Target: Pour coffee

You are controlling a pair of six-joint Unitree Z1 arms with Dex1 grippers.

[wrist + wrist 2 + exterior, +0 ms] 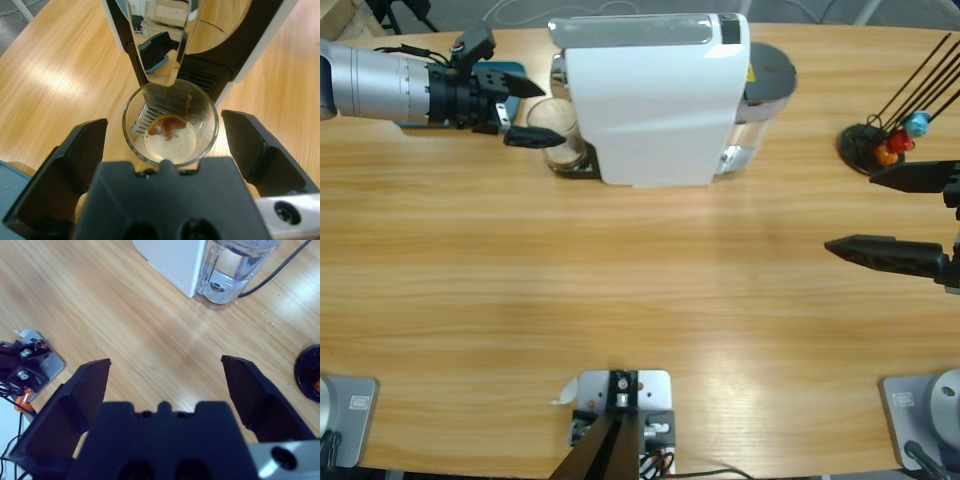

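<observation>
A small clear glass tumbler (200,107) stands on the drip tray under the chrome spout (159,40) of the white coffee machine (655,100). Its bottom holds a shallow pool of pale foamy coffee (169,131) with a dark brown patch. My left gripper (165,122) is open, one jaw on each side of the tumbler and both apart from it. In the high view this gripper (532,112) reaches in from the upper left to the tumbler (558,138). My right gripper (166,364) is open over bare table at the right edge (880,215), holding nothing.
A clear water tank (765,90) sits on the machine's right side, also seen in the right wrist view (235,270). A black capsule stand (880,145) with blue, red and orange capsules is at the far right. A teal object (505,75) lies behind the left gripper.
</observation>
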